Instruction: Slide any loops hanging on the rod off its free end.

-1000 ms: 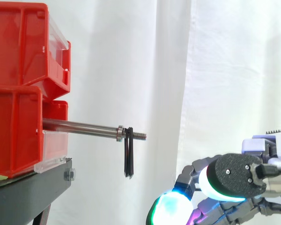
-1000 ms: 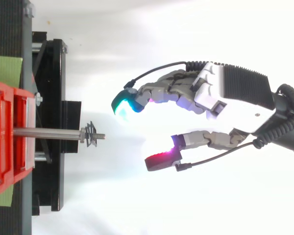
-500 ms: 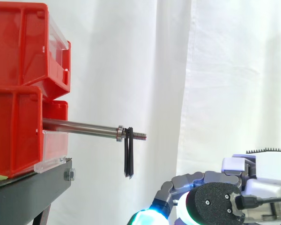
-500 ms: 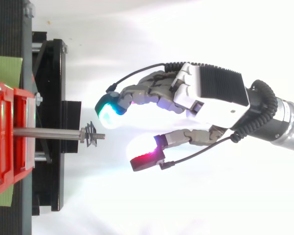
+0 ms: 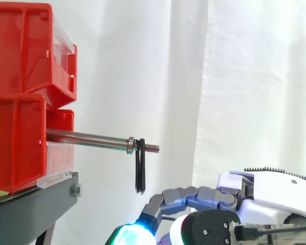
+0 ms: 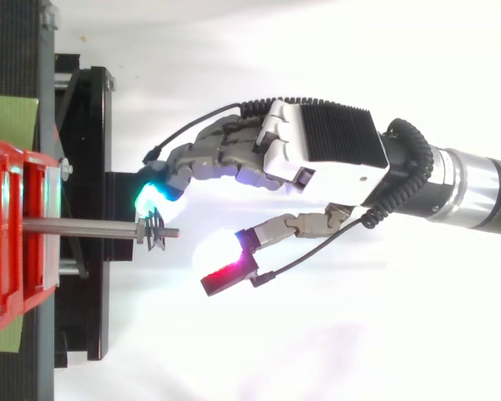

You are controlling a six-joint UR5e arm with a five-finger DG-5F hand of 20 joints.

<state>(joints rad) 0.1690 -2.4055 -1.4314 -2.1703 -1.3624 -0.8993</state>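
Metal rod (image 5: 86,139) stuck out level from the stacked red bins (image 5: 20,56) at left of frame, pointing right, with its threaded free end (image 5: 152,148) bare. Black loops (image 5: 139,171) hung on the rod just right of a small collar (image 5: 130,145), close to the free end, dangling straight down; count unclear. In the top view the loops (image 6: 155,230) showed as a thin dark bunch across the rod at centre left.

Robot hand (image 6: 317,154) came in from the right edge, released and grasping nothing: fingers loosely curved, thumb spread well away from them. Cyan-glowing fingertip (image 6: 150,195) sat just above the rod in the top frame, beside the loops. Red-glowing thumb pad (image 6: 225,277) sat lower in frame, right of the free end and apart from it.

In the side view the robot hand (image 5: 265,196) sat in the lower right, below rod level, and the lit fingertip (image 5: 128,236) at the bottom edge was under the loops, not touching. Bins rested on a black stand (image 5: 30,209), white curtain (image 5: 245,76) behind.
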